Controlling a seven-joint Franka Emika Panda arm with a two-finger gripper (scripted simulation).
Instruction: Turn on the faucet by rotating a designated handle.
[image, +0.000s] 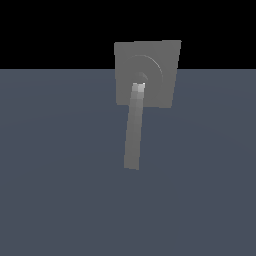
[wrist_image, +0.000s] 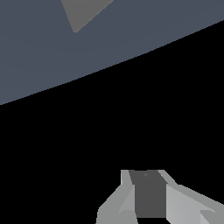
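Slate-blue floor (image: 60, 200) fills the lower part of the exterior view beneath a black background. Against that floor stands the faucet (image: 160, 60), a matte grey square plate with raised concentric rings. From the plate's centre the handle (image: 134, 130) reaches down across the floor, its paler end at the rings. No arm shows in this view.

Seen from the wrist, the same floor curves against black, and a grey corner of the faucet (wrist_image: 81, 13) pokes in, well apart from the gripper (wrist_image: 151, 205). Only pale grey parts around a dark centre show; whether the jaws are parted or closed cannot be told, and nothing touches them.
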